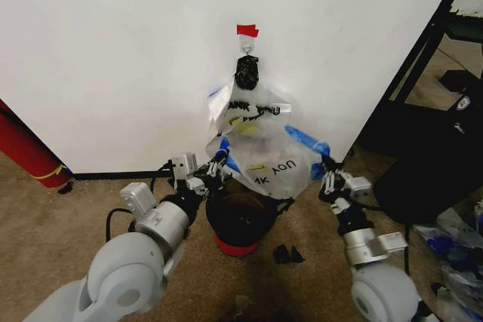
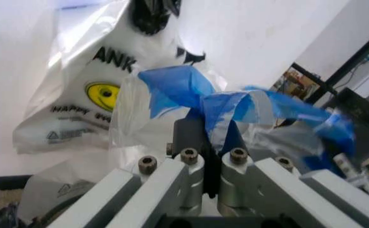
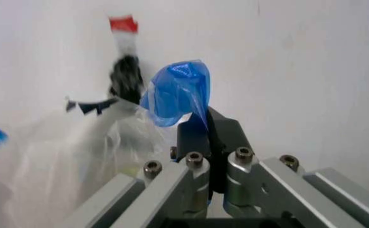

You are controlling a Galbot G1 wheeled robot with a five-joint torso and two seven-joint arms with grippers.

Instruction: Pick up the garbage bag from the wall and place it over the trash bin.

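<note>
The garbage bag (image 1: 260,167) is hanging spread open just above the trash bin (image 1: 241,222), against the wall (image 1: 113,58). The left gripper (image 1: 219,164) is clamping one blue handle; the right gripper (image 1: 326,175) is clamping the other. Bare carpet (image 1: 75,209) is lying open to the left, a dark rack (image 1: 423,96) crowding the right. The left wrist view is showing a smiley face (image 2: 102,95); the right wrist view is showing red tape (image 3: 123,23).
</note>
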